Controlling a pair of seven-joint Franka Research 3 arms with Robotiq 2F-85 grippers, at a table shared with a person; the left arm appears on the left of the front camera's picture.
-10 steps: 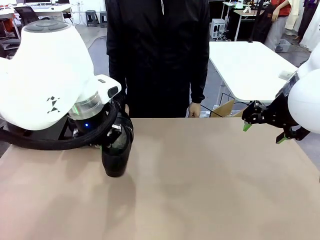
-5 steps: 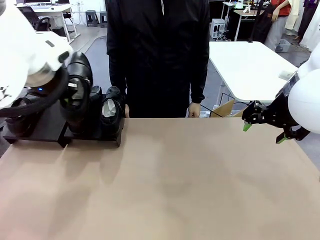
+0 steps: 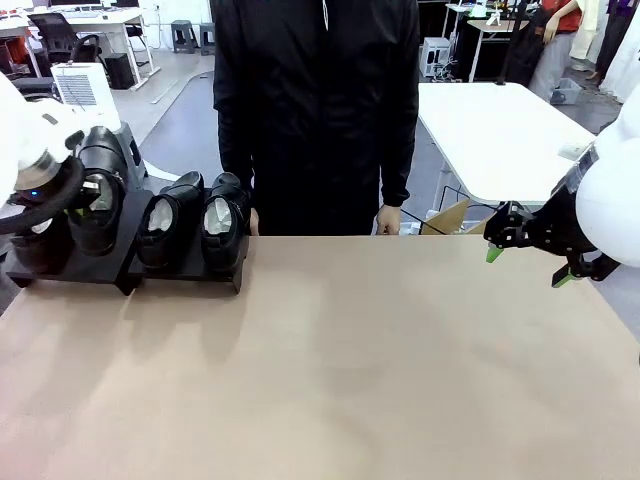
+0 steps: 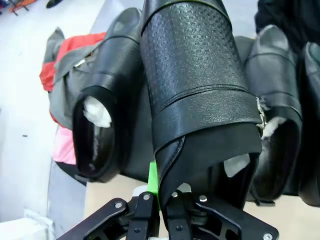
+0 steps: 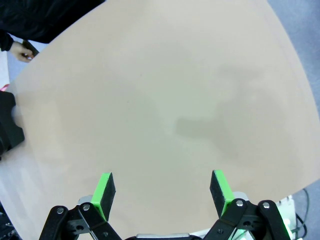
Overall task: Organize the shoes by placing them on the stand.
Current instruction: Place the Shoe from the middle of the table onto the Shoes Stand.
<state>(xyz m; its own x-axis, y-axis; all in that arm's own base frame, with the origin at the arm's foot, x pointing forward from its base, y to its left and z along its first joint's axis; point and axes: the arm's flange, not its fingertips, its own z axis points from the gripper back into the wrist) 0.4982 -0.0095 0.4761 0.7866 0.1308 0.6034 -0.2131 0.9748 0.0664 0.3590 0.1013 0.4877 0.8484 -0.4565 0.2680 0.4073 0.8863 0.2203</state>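
My left gripper clamps the fourth shoe; I should seat it level on the stand before releasing.

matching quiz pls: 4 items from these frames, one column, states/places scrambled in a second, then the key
1. left pincer
2. right pincer
3. the two rightmost shoes
4. person's hand

A. at the table's far edge
B. open, above bare tabletop
C. side by side on the stand's right section
D. shut on a shoe's heel rim

Pairs: 1-D, 2-B, 3-C, 4-A
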